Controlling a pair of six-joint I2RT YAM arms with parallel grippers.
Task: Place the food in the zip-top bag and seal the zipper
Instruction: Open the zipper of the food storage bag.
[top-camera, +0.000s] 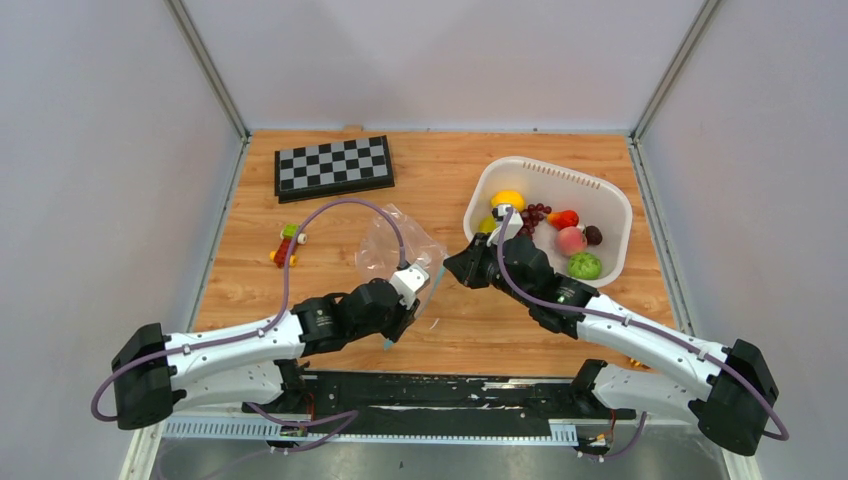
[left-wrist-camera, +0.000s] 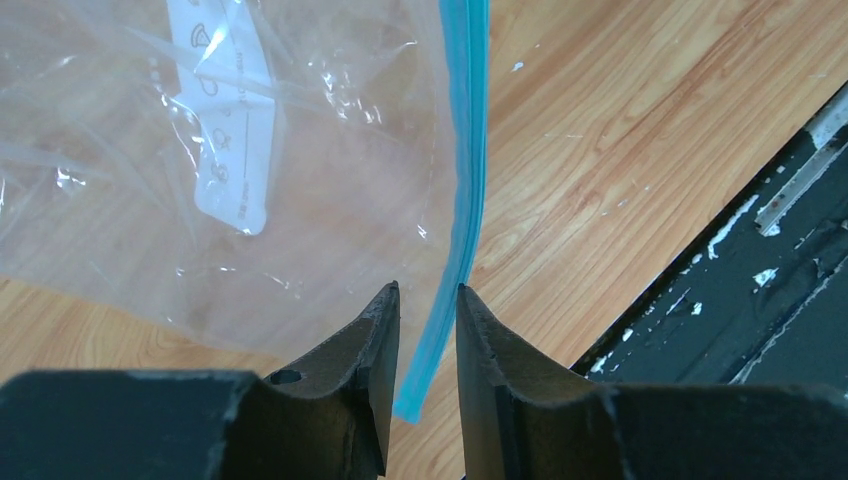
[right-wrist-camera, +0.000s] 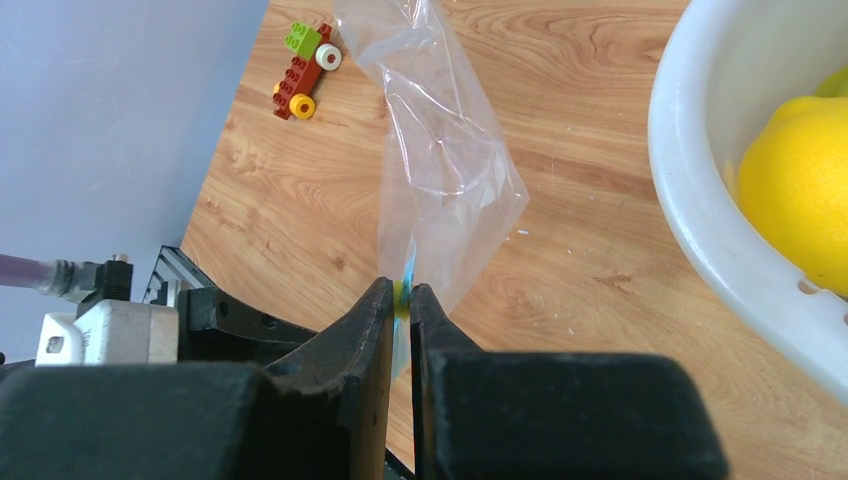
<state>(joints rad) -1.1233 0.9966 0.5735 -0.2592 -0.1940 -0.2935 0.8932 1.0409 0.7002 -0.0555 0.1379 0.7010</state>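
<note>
Label (left-wrist-camera: 230, 130) illegible; right end effector (right-wrist-camera: 400, 295) pinches bag (right-wrist-camera: 450, 160), left end effector (left-wrist-camera: 428, 300) gapes around zipper (left-wrist-camera: 470, 150).

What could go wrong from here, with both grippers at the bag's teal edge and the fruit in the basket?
The left gripper only straddles the zipper, jaws apart; closing off-line, it may miss the strip.
The right gripper pinches a thin edge of the zip-top bag; a pull could slip it free.
The food lies in the basket; sealing now would shut a seemingly empty bag.

The zip-top bag (top-camera: 395, 245) is clear, its zipper (left-wrist-camera: 468, 150) teal-blue, the basket (top-camera: 560, 171) white, the board (top-camera: 333, 167) chequered black-and-white.
</note>
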